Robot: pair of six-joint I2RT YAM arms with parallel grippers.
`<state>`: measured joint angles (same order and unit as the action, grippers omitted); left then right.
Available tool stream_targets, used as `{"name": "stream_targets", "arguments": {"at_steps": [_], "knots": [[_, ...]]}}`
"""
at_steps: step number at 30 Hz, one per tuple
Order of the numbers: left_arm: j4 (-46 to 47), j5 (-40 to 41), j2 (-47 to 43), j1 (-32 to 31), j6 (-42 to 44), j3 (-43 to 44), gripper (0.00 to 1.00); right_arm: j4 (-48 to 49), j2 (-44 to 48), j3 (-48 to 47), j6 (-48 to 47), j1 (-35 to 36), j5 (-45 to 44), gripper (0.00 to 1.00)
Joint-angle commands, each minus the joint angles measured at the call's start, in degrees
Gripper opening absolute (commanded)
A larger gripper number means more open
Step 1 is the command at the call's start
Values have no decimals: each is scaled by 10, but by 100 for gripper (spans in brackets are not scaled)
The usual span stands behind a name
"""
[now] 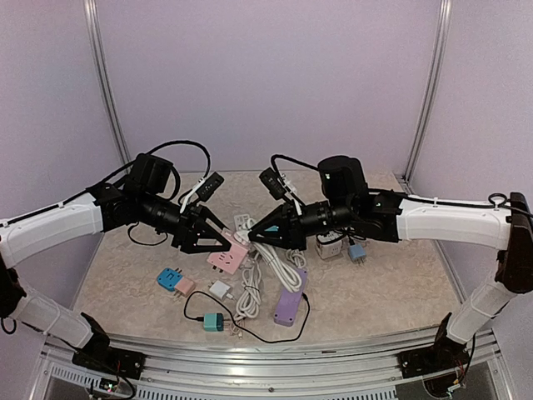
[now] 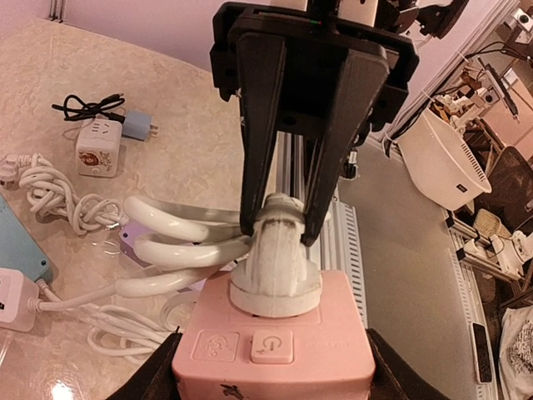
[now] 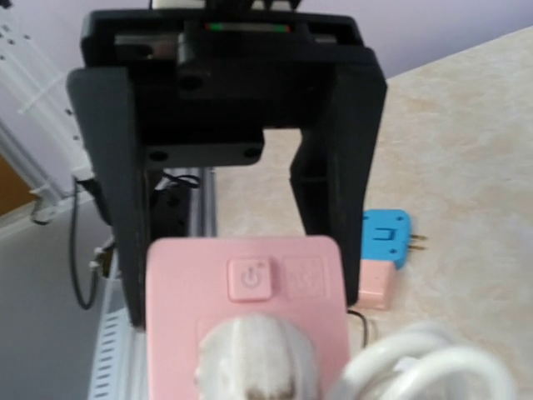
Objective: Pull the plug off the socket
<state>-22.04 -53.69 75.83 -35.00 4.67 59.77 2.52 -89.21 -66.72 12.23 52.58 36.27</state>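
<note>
Pink socket (image 2: 271,354) sits clamped by the left gripper (image 1: 220,242); right gripper (image 2: 283,227) pinches the white plug (image 2: 275,267). Best pull straight out, no twisting.

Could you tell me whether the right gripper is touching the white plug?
Touching. The left wrist view shows the right gripper clamped on both sides of the white plug in the pink socket.
</note>
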Motion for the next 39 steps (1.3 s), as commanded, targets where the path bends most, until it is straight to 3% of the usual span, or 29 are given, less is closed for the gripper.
{"name": "stream_targets", "arguments": {"at_steps": [1,3,6,17,20,24,33,39], "knots": [[-14,16,-7,34,-4,21,0,-76,69,-2,-58,7,-89,38],[-28,10,-2,34,4,28,0,-79,87,6,-71,12,-110,48],[-42,3,7,35,12,37,0,-87,106,14,-86,16,-128,55],[-42,-36,23,35,14,39,0,-170,67,-24,-179,81,-276,57],[-43,-47,26,35,12,40,0,-170,41,-38,-197,103,-320,56],[-44,-48,27,35,11,40,0,-174,10,-61,-206,116,-348,37],[-43,-51,23,34,10,40,0,-175,-30,-86,-225,141,-419,36],[-42,-54,21,34,9,40,0,-166,-49,-94,-243,162,-473,29]]}}
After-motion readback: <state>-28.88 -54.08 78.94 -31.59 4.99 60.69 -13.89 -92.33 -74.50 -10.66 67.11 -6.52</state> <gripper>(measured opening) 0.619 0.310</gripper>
